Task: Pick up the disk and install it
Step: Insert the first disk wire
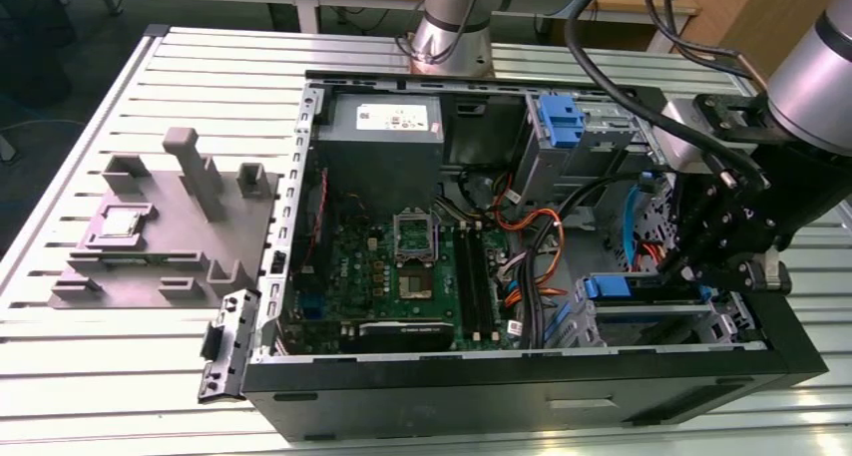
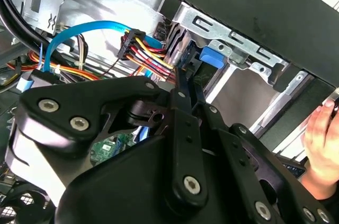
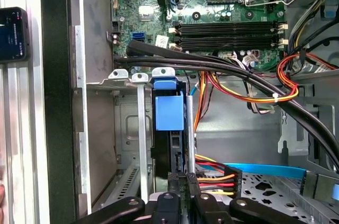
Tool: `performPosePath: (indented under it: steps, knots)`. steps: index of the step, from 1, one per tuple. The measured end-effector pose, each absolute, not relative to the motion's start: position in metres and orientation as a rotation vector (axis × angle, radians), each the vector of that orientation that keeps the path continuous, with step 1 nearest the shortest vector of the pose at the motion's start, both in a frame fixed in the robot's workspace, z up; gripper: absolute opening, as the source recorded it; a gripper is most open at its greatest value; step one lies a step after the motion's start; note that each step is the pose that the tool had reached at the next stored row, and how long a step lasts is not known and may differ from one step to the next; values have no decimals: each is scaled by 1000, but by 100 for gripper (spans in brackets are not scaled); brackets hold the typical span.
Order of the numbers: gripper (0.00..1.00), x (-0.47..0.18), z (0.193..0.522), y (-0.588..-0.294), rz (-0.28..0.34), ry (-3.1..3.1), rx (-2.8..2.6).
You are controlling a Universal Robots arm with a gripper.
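Note:
The disk (image 1: 637, 288) sits on edge in the drive bay at the near corner of the open computer case (image 1: 533, 376), on the exterior view's right. Its blue carrier tab (image 3: 169, 112) shows between the bay's metal rails (image 3: 140, 128). My gripper (image 1: 685, 276) reaches down into that bay from the exterior view's right. In both wrist views the black fingers (image 3: 172, 184) stand close together at the disk's (image 2: 214, 57) near end, shut on its edge. The gripper (image 2: 185, 78) and its linkage hide only the near end of the disk body.
Thick black cables (image 3: 222, 68) and orange, red and yellow wire bundles (image 3: 286, 83) cross beside the bay. The motherboard (image 1: 399, 266) and grey power supply (image 1: 386, 127) fill the case. A grey fixture (image 1: 160, 227) lies outside on the slatted table. A person's hand (image 2: 323, 134) rests by the case edge.

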State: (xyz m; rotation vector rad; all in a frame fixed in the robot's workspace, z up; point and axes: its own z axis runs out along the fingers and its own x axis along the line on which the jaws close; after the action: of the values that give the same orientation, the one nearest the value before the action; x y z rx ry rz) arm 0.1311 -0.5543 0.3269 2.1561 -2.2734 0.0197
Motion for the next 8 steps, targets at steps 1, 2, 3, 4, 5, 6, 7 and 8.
performPosePath:
  steps: [1, 2, 3, 4, 5, 6, 7, 8]
  knots:
    - [17, 131, 327, -554, 20, -2273, 2156]
    - [17, 131, 327, -554, 19, -2274, 2156]
    - [18, 131, 326, -554, 18, -2274, 2157]
    - [18, 131, 327, -554, 18, -2274, 2157]
    - [24, 131, 330, -554, 19, -2274, 2156]
    - [24, 131, 332, -554, 19, -2274, 2156]
    - [24, 131, 334, -554, 18, -2274, 2156]
    - [24, 131, 336, -554, 18, -2273, 2156]
